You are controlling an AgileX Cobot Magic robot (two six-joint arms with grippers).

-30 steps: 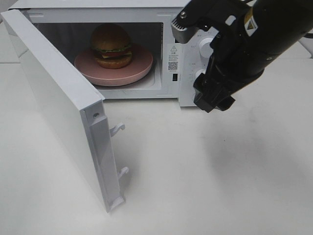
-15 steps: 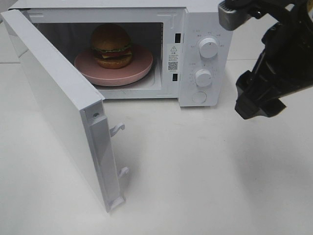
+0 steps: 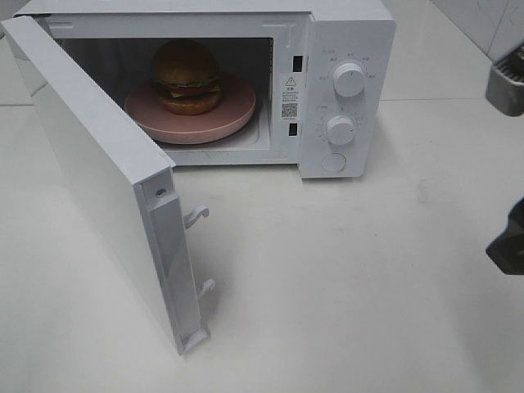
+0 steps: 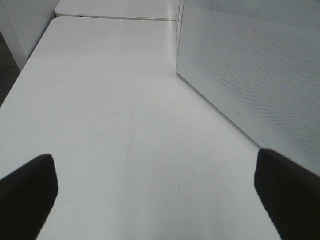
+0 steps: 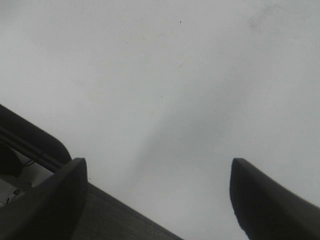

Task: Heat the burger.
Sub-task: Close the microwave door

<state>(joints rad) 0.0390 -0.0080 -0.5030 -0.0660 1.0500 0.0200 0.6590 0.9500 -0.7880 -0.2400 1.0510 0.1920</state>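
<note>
The burger, a golden-brown bun with lettuce, tomato and patty layers, sits on a round pink plate inside the white microwave. The microwave door stands wide open to the left. My right arm shows only at the right edge of the high view, far from the microwave. In the right wrist view my right gripper is open and empty over bare table. In the left wrist view my left gripper is open and empty, beside the perforated white door.
The microwave panel has two round knobs and a button below them. The door's two latch hooks stick out from its inner edge. The white table runs in front of the microwave.
My right arm has swung away from the front of the microwave panel to the far right edge of the high view. The burger, plate and door have not moved.
</note>
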